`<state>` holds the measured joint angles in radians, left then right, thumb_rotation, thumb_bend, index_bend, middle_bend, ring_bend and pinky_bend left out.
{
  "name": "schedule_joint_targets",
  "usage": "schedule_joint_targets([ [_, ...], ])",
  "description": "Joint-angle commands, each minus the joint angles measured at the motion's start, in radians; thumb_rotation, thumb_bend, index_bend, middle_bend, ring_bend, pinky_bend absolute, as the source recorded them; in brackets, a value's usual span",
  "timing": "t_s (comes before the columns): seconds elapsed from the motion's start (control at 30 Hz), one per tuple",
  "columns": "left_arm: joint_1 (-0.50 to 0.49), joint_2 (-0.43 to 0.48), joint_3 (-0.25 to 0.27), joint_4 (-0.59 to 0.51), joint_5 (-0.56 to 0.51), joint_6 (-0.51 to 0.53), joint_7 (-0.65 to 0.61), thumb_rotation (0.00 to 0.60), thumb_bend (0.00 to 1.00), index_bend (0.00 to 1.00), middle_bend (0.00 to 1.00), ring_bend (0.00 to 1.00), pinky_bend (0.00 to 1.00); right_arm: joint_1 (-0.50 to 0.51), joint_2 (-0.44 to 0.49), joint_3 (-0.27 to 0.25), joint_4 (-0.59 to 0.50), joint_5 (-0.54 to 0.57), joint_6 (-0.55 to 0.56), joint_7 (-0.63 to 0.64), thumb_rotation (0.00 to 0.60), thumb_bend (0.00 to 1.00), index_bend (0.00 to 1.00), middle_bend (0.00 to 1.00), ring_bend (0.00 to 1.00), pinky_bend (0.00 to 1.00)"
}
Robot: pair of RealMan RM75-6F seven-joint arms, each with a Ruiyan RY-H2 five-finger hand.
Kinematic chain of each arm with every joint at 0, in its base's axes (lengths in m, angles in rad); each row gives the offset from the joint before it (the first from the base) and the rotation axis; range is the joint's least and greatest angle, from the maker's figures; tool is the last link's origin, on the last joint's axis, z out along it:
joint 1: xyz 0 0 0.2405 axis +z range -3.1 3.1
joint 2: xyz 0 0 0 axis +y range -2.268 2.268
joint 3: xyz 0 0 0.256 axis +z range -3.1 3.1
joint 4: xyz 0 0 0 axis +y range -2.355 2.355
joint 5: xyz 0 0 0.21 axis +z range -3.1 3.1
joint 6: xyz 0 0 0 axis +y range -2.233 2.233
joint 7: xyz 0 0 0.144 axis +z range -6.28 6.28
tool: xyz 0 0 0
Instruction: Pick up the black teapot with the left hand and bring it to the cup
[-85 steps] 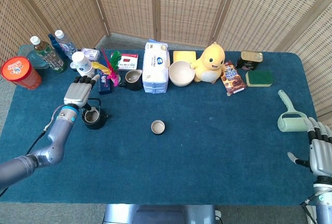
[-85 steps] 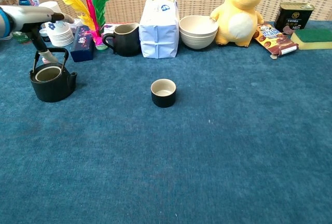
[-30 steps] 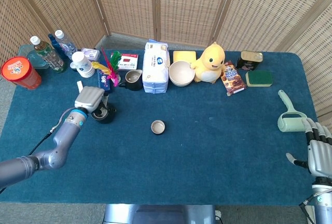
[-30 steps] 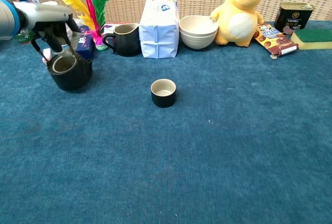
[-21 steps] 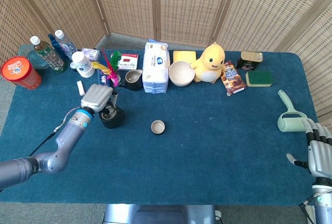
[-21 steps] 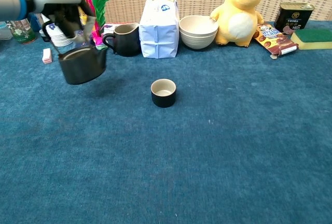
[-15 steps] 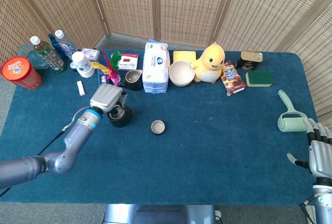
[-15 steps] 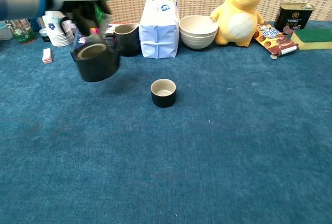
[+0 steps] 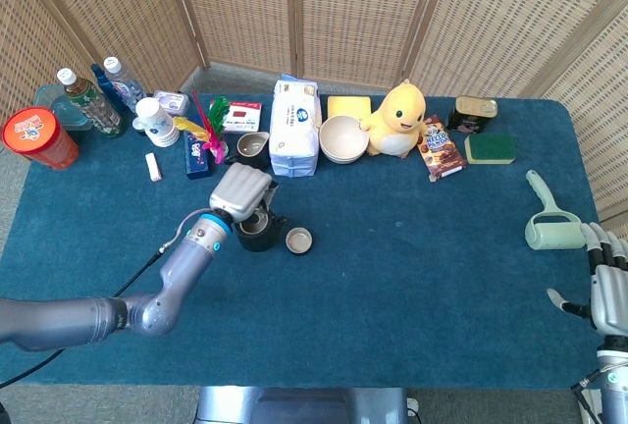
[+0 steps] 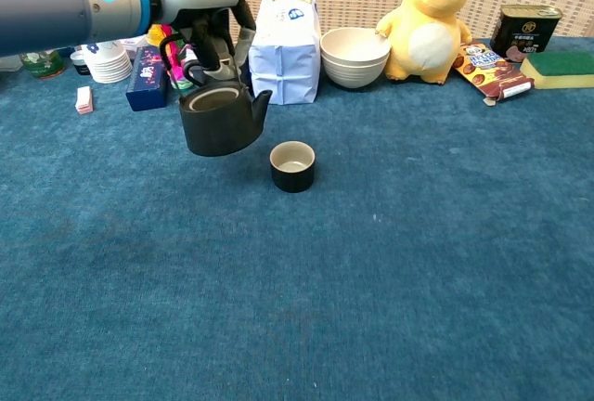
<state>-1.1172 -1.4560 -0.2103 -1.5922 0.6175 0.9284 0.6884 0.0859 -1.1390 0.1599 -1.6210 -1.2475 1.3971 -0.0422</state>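
Observation:
The black teapot [image 10: 221, 120] hangs in the air by its wire handle, gripped by my left hand [image 10: 209, 25]. Its spout points right, toward the small black cup [image 10: 292, 166] standing on the blue cloth just to its right. In the head view the left hand [image 9: 241, 191] covers only part of the teapot [image 9: 258, 232], which sits immediately left of the cup [image 9: 298, 240]. My right hand [image 9: 607, 289] stays at the table's front right corner, fingers spread, holding nothing.
Along the back stand a dark mug [image 10: 223, 69], a white-blue pack [image 10: 284, 48], stacked bowls [image 10: 355, 56], a yellow plush duck [image 10: 430, 19], a tin [image 10: 523, 28] and a sponge [image 10: 560, 64]. Bottles [image 9: 93, 98], a red tub [image 9: 37, 138] and a lint roller [image 9: 545, 218] lie further out.
My left hand has lifted the teapot off the cloth and carried it rightward, from near the feathers to just beside the cup. The right hand has stayed put.

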Motion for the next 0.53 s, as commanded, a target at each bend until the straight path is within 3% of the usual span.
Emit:
schedule_joint_targets([
  [0.03,-0.021,-0.01,0.014,-0.007,-0.006,0.03,0.047,0.6,0.5,0.75,0.94,0.82,1.0,0.0,0.001,0.0,-0.001,-0.001,0.0,0.001,0.6,0.0,0.0,0.0,0.0,0.0],
  [0.53,-0.042,0.006,0.051,-0.035,-0.016,0.087,0.147,0.6,0.49,0.75,0.94,0.8,1.0,-0.006,0.005,-0.003,-0.009,-0.01,0.011,0.005,0.6,0.0,0.0,0.0,0.0,0.0],
])
